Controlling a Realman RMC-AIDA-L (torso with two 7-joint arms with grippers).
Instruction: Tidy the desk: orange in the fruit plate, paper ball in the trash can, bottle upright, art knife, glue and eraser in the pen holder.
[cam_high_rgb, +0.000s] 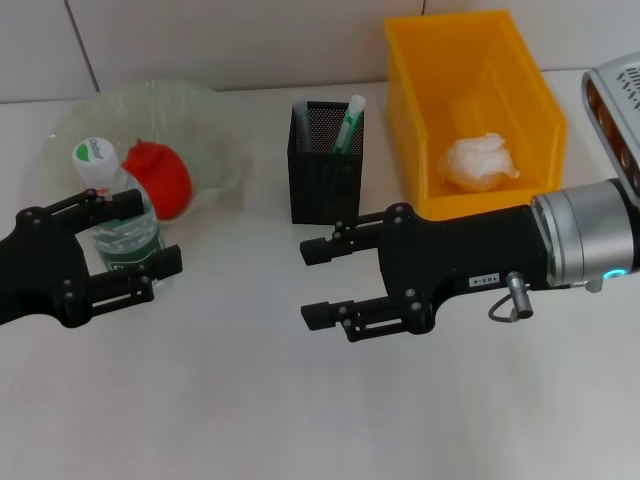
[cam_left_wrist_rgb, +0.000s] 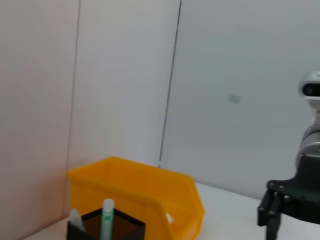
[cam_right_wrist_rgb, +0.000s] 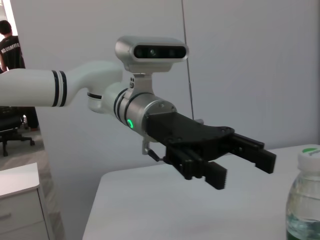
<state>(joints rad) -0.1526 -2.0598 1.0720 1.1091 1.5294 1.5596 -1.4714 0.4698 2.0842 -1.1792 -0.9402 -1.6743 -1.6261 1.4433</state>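
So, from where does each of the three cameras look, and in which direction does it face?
Head view: on the robot's head, looking down at the table; shows the open left gripper and right gripper.
Left wrist view: faces across the table to the wall; yellow bin, pen holder, the right gripper far off; no own fingers.
Right wrist view: faces the left arm and left gripper, with the bottle nearer; no own fingers.
Shared: head and left wrist views both show bin and pen holder.
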